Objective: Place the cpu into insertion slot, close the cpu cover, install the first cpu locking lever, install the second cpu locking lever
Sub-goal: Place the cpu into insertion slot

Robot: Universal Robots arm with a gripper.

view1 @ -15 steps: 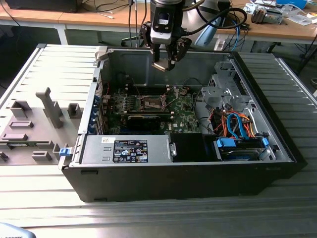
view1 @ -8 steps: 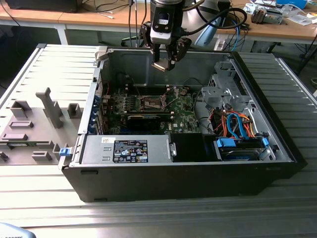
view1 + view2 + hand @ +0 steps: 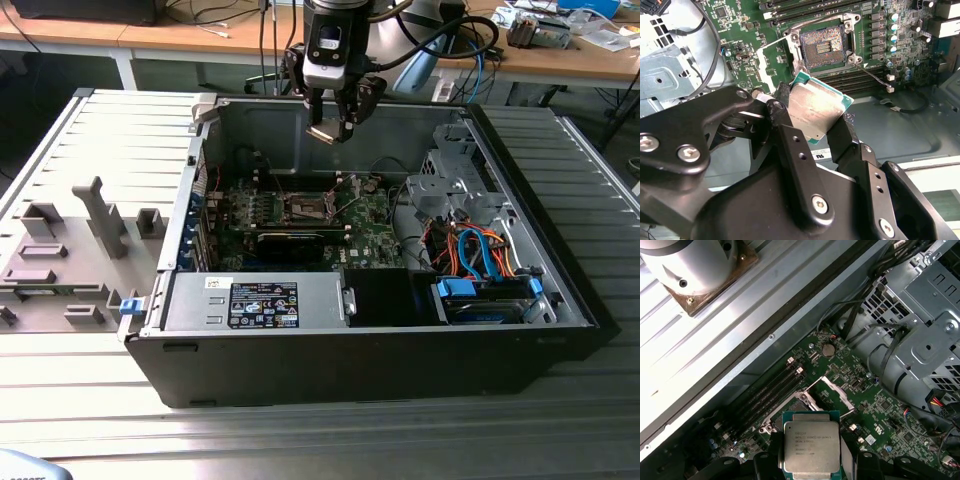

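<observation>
My gripper (image 3: 331,122) hangs above the open computer case, shut on the cpu (image 3: 322,133), a flat square chip with a silvery top. In both wrist views the black fingers (image 3: 782,112) clamp two opposite edges of the cpu (image 3: 815,107) (image 3: 811,447). The insertion slot (image 3: 822,47) lies below on the green board (image 3: 370,225), its brownish contact field uncovered. In the exterior view the insertion slot (image 3: 308,208) sits well below the chip. The cpu cover (image 3: 834,390) stands swung up beside the socket. A thin wire lever (image 3: 872,75) sticks out along the socket's edge.
The case walls (image 3: 260,120) surround the board. A grey drive cage (image 3: 450,180) with orange and blue cables fills the exterior view's right. A long black card (image 3: 290,242) and a labelled power supply (image 3: 260,303) sit at the front. A grey fixture (image 3: 100,215) stands outside on the exterior view's left.
</observation>
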